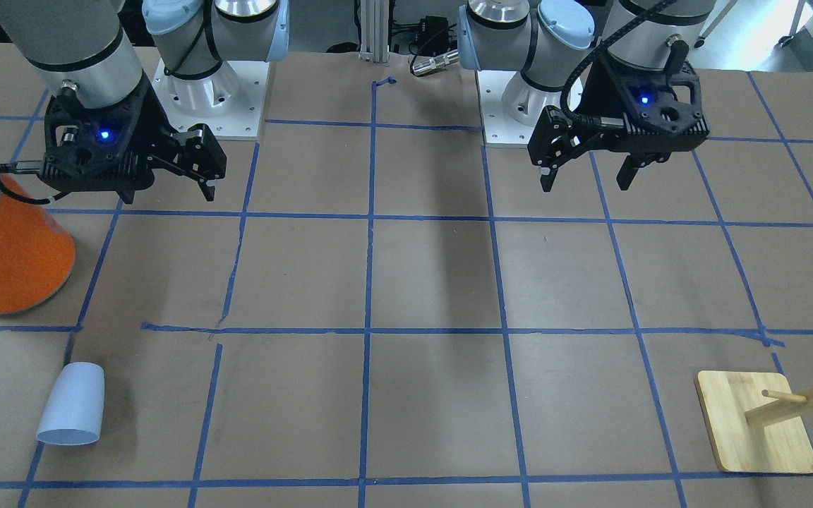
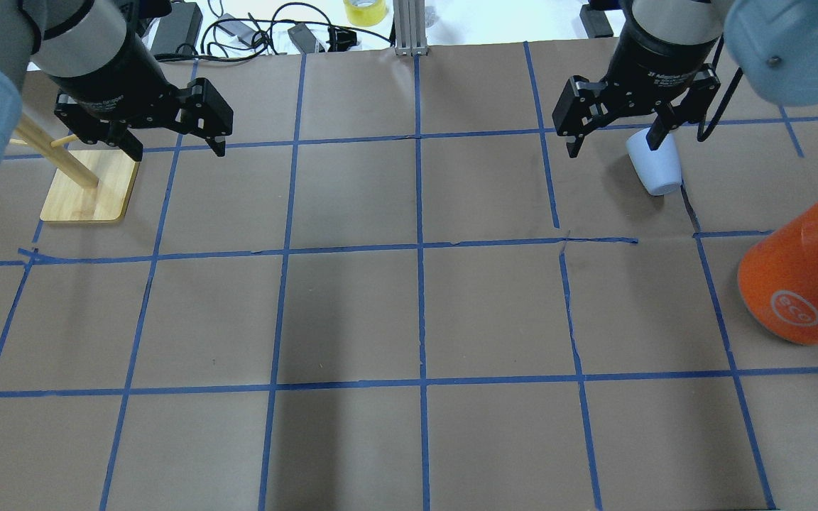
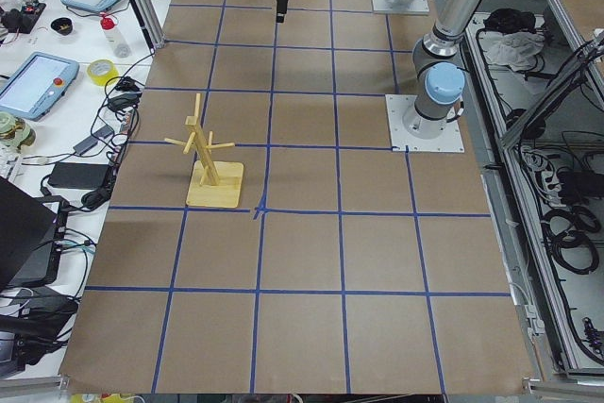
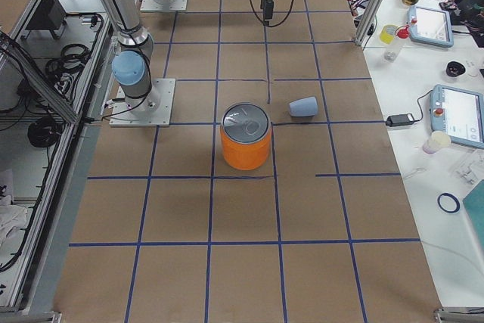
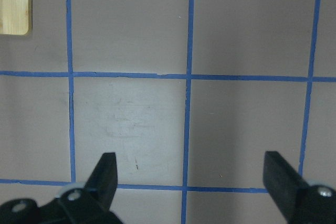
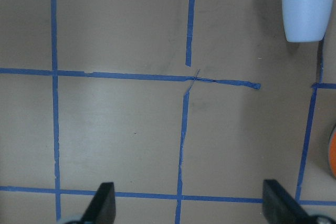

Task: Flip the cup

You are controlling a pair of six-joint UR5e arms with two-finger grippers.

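Both left gripper [image 1: 585,185] and right gripper [image 1: 166,196] gape; orange canister [image 1: 8,254] stands above the cup [image 1: 71,406], lying sideways lower left, wide end toward bottom edge.

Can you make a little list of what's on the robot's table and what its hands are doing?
cup: light blue, lying on its side
left gripper: open, empty, above the table
right gripper: open, empty, apart from the cup
orange canister: upright, silver lid
wooden rack: on the left arm's side
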